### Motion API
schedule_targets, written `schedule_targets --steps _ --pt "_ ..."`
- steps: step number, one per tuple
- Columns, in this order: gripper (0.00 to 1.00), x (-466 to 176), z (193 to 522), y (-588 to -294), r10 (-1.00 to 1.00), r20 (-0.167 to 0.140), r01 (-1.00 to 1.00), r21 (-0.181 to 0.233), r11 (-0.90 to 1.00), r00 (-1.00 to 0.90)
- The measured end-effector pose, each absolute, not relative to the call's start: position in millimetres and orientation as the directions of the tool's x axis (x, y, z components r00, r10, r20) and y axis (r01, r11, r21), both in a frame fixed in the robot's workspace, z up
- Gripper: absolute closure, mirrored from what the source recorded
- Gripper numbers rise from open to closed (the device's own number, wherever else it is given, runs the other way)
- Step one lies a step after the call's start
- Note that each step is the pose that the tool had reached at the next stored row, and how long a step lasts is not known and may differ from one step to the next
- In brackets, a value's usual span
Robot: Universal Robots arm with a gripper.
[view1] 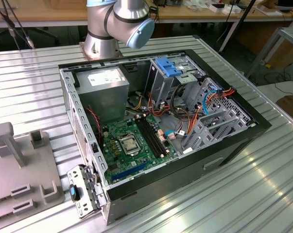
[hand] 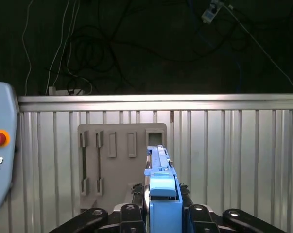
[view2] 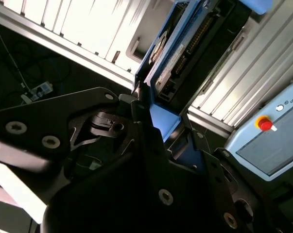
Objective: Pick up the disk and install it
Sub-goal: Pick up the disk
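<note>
Since the jaws stand clamped on the disk [hand: 162, 187] across its 2 flat faces, the gripper [hand: 163, 213] holds it edge-on in both wrist views, with the ribbed table [hand: 233, 155] and grey fixture plate [hand: 112, 155] behind it. Open computer case [view1: 185, 177] sits on the table in the exterior view. Disk looks stiff, fairly dense, probably shock-fragile; smooth plastic rails could slip.

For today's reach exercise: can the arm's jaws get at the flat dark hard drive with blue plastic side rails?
Likely yes: in both wrist views the jaws stand closed on the flat dark hard drive with blue plastic rails, with nothing between.
</note>
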State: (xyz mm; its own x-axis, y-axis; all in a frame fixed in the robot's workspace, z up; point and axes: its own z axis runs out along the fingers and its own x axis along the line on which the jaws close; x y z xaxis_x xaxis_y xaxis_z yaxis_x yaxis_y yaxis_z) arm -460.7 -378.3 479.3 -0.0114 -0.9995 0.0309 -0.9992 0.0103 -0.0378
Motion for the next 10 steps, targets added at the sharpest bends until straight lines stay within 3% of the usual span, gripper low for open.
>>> schedule_targets --steps 10 --pt "0.63 -461 508 -378 -0.999 0.031 -0.999 -0.038 0.010 -0.011"
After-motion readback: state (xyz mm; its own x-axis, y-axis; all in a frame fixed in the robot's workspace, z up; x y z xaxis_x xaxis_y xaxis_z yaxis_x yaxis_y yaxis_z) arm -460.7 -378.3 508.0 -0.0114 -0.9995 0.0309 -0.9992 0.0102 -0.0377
